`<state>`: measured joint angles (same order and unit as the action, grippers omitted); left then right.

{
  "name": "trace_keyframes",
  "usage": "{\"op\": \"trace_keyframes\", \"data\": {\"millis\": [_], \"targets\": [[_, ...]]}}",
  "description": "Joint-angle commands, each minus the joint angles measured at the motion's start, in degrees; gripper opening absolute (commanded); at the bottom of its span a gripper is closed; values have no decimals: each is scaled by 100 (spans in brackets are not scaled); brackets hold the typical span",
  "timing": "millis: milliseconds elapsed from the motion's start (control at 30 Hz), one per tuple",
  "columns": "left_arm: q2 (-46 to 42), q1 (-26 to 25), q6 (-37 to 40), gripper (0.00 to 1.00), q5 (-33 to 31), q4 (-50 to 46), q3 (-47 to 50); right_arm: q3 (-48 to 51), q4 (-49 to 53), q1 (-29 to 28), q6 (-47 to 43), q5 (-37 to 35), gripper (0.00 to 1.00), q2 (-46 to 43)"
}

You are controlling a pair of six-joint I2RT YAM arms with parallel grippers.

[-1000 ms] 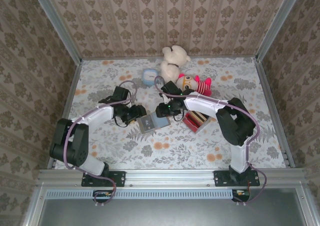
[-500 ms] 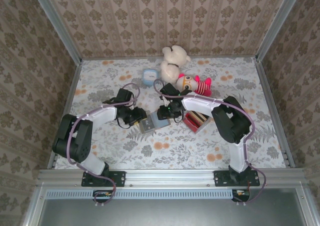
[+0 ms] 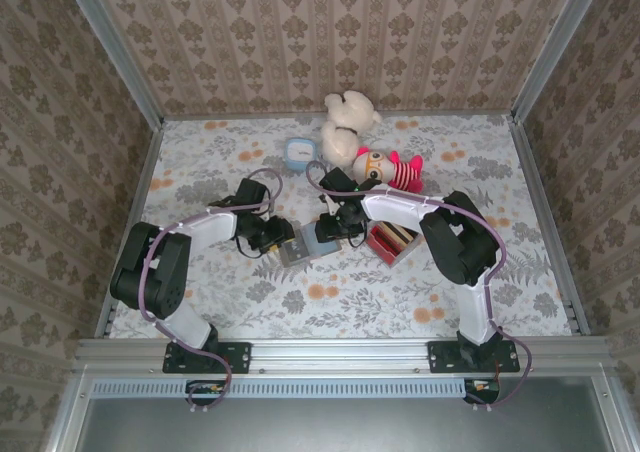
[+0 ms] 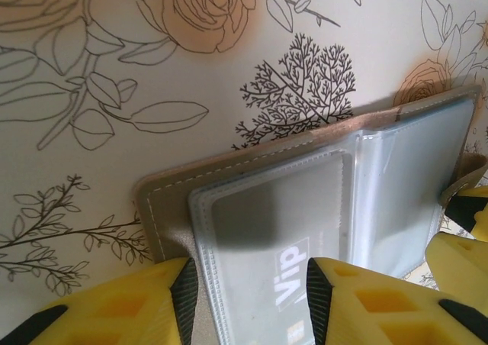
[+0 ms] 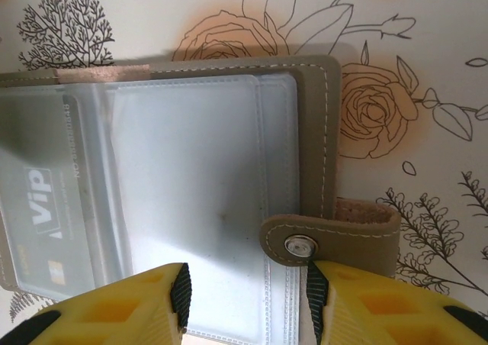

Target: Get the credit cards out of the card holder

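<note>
Between left gripper (image 4: 248,282) fingers lies the open card holder (image 4: 164,207), its clear sleeve (image 4: 396,185) holding a 'Vip' credit card (image 4: 291,267); right gripper (image 5: 248,280) straddles the other panel, snap tab (image 5: 301,246) by one finger. Both pairs part-open, pinching nothing evident. Step looks like bracing holder; next, pinch card edge & slide out.

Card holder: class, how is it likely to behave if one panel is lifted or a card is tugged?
The card holder probably flops: thin and stitched, with soft clear sleeves. It looks light, so tugging the Vip card may drag it along. The glossy sleeves might be slippery.
</note>
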<state>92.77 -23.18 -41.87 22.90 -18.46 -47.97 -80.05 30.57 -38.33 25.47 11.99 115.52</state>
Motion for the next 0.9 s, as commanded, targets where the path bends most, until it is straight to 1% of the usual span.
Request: {"op": "trace_keyframes", "data": {"millis": [0,267,533,733,767,867], "targets": [[99,-45,28,43,84,0,-27,24,284,-68,-75,-76,48,-131],[197,-43,43,37,127,20,-45,-87,306,-105,-96,-9,46,51],[170,-38,80,30,207,16,-98,-82,183,-109,-83,229,46,119],[209,-42,96,27,212,21,-84,-38,54,-113,-32,534,46,121],[218,-38,95,27,219,26,-89,-37,-137,-114,-21,603,45,123],[250,-39,84,25,257,46,-63,-14,-250,-114,23,730,45,135]]}}
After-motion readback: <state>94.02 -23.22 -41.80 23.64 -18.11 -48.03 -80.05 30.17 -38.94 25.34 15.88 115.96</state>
